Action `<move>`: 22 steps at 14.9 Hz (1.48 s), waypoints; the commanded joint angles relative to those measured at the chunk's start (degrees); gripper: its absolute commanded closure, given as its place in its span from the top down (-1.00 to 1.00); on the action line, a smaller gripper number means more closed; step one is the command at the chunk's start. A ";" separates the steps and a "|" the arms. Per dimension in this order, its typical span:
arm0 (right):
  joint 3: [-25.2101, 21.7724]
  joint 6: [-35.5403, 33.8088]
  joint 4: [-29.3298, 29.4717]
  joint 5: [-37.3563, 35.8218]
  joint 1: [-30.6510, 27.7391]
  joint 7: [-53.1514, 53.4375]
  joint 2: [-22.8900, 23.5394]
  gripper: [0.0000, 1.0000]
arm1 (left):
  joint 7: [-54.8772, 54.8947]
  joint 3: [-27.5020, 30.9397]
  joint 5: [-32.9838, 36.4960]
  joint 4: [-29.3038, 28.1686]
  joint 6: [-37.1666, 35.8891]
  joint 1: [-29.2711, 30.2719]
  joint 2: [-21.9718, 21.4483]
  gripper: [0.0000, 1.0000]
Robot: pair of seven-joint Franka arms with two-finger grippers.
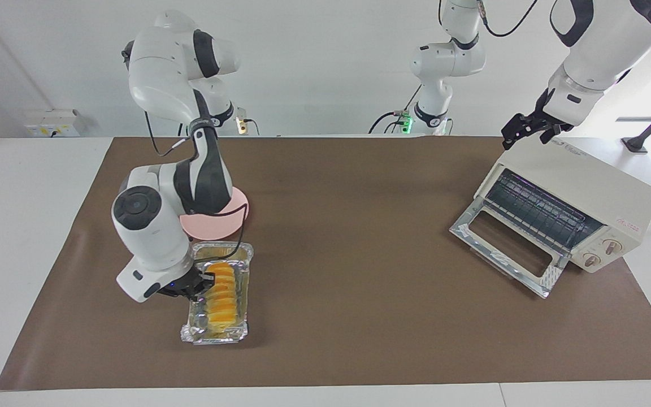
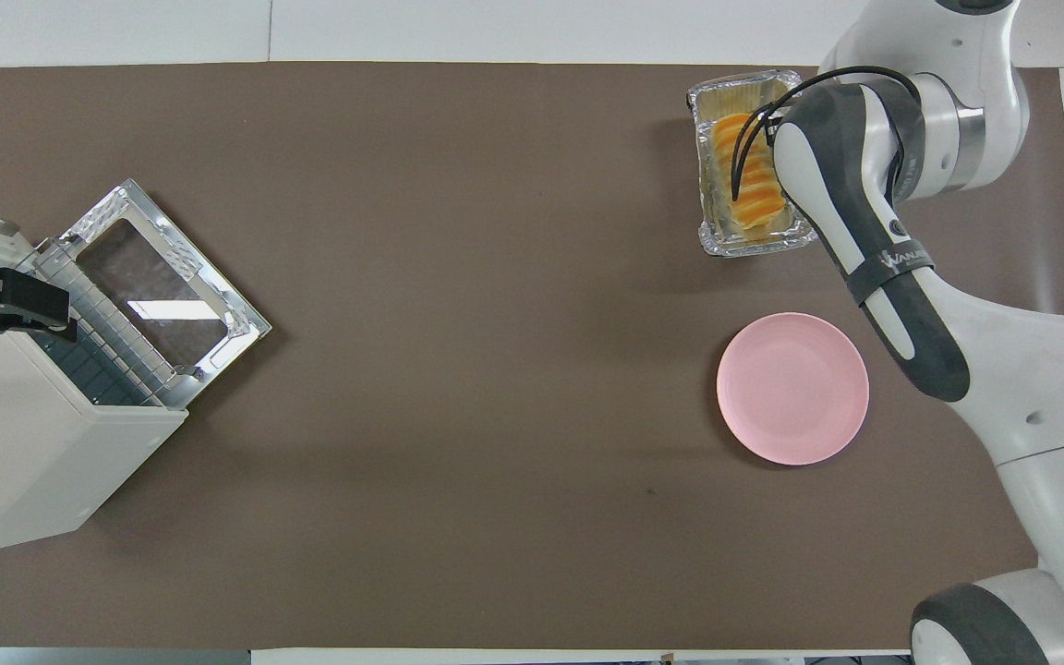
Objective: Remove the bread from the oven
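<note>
The right gripper [image 1: 192,286], clamped on the tray [image 1: 216,334] rim, holds the bread [image 1: 222,286] beside the plate [image 1: 229,226]. Next step, likely: set it down (the left gripper [image 1: 523,131], open, waits over the oven [image 1: 597,198]).

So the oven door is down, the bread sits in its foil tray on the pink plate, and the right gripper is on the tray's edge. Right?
Not quite. In the overhead view the foil tray with the bread is held above the mat, farther from the robots than the pink plate and apart from it. The oven door is down, and the right gripper is on the tray's edge.

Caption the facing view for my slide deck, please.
Right gripper shut on the foil tray of bread beside the plate; oven open.
</note>
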 commanded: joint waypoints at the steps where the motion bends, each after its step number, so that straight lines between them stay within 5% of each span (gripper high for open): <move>1: 0.54 8.91 -11.44 1.09 -2.33 -3.36 -3.46 -1.00 | 0.49 0.27 -0.70 -1.55 -0.15 0.12 -1.55 1.00; 3: 0.54 15.94 -18.31 1.09 -3.04 -5.92 -5.66 -1.00 | 0.49 0.27 -0.70 -1.64 -0.15 0.12 -1.55 1.00; 5: 0.45 15.63 -19.13 1.09 -2.96 -5.84 -6.11 -1.00 | 0.49 0.27 -0.70 -1.55 -0.15 0.12 -1.55 1.00; 6: 0.45 14.75 -19.04 1.09 -3.04 -5.84 -6.20 -0.75 | 0.49 0.27 -0.70 -1.55 -0.15 0.12 -1.55 1.00; 7: 0.54 13.35 -19.04 1.00 -2.95 -5.93 -7.07 0.72 | 0.49 0.27 -0.70 -1.55 -0.23 0.12 -1.55 1.00; 8: 0.54 10.38 -18.87 0.91 -2.69 -5.93 -8.38 1.00 | 0.49 0.27 -0.70 -1.55 -0.23 0.12 -1.63 1.00; 12: 0.63 1.83 -17.46 0.48 0.55 -4.71 -12.35 1.00 | 0.49 0.27 -0.70 -1.55 -0.23 0.12 -1.55 1.00; 20: 0.62 12.71 -20.97 -1.63 1.62 -1.62 -9.89 0.98 | 0.49 0.27 -0.70 -1.64 -0.23 0.12 -1.55 1.00; 22: 0.62 17.18 -24.38 -1.81 1.70 -1.45 -10.24 0.84 | 0.49 0.27 -0.70 -1.55 -0.23 0.12 -1.55 1.00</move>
